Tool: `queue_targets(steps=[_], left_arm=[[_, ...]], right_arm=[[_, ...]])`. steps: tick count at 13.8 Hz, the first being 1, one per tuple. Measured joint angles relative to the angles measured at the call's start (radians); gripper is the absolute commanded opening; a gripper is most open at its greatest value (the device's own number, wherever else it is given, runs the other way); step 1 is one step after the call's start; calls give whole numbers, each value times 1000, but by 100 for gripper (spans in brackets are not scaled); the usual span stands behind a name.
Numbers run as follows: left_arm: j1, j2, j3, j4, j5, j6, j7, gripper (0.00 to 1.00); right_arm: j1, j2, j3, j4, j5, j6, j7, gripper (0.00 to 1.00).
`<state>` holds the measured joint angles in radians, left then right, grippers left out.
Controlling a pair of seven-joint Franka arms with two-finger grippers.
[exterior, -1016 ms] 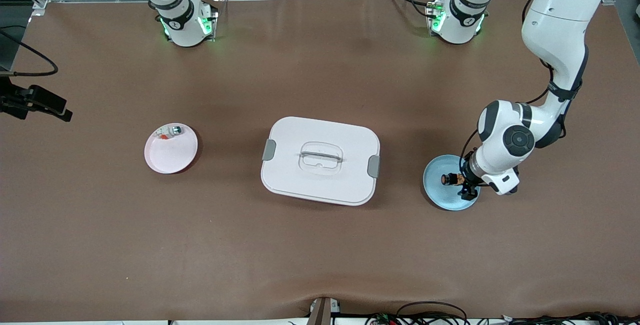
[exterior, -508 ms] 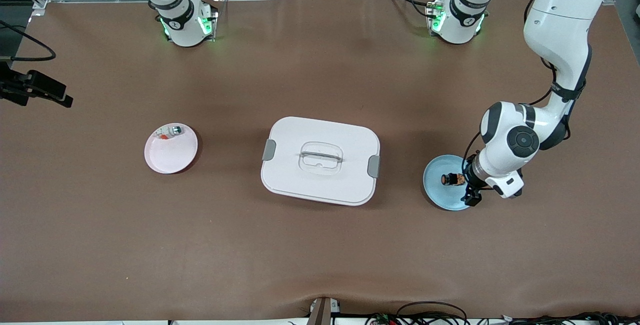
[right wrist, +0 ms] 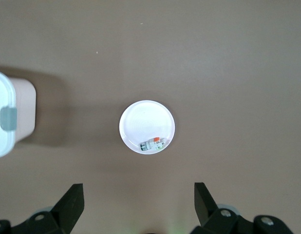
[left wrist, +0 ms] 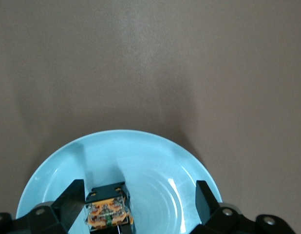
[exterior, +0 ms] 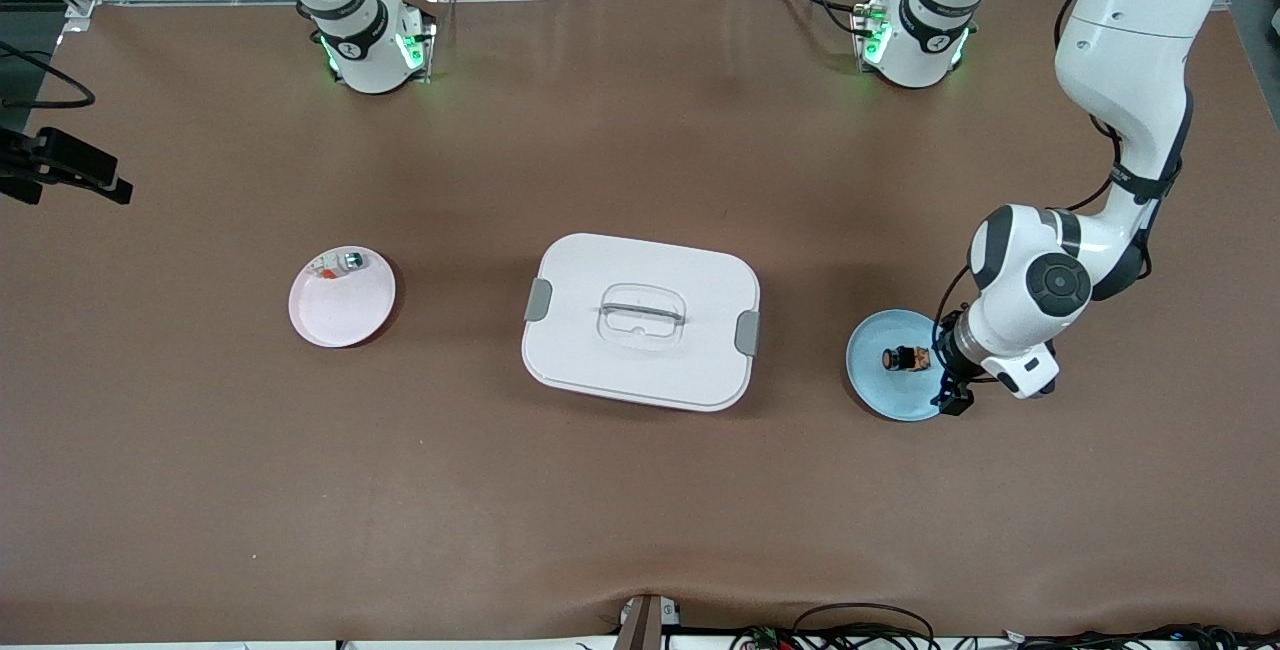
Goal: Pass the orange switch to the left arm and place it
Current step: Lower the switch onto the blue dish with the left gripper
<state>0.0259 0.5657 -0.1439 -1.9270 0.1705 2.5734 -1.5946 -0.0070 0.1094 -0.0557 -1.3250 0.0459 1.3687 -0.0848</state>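
Resting on blue plate (exterior: 872, 380), lower right of front view: orange switch (exterior: 906, 359). Left gripper (exterior: 950, 382) spread wide over plate edge, holding nothing. Right gripper (right wrist: 139, 207) also agape, waits over pink plate (exterior: 340, 315).

table surface (exterior: 640, 490): uniform brown. box (exterior: 640, 320): white, with grey side latches and a clear handle recess in the lid. blue plate (exterior: 880, 395): pale blue, plain. orange switch (exterior: 905, 359): orange block body with a black end. pink plate (exterior: 340, 315): pale pink, plain. small piece (exterior: 338, 265) on it: white-silver with a red-orange mark. arms: white with black joints; bases lit green. left gripper (exterior: 953, 398): black.
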Motion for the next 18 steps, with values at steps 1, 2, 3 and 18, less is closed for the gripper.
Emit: queue_targets(steps=[1, 2, 3, 18], left_arm=[[-5, 0, -1, 2, 0, 0, 22, 100], [-11, -2, -2, 4, -2, 0, 59, 100], [-16, -5, -2, 5, -13, 0, 112, 100], [-245, -119, 222, -98, -198, -4, 1170, 100]], right_arm=[[0, -1, -10, 0, 0, -2, -26, 100], [0, -4, -18, 1, 0, -3, -40, 100], [0, -8, -23, 2, 1, -5, -45, 100], [3, -21, -17, 3, 6, -10, 14, 100]])
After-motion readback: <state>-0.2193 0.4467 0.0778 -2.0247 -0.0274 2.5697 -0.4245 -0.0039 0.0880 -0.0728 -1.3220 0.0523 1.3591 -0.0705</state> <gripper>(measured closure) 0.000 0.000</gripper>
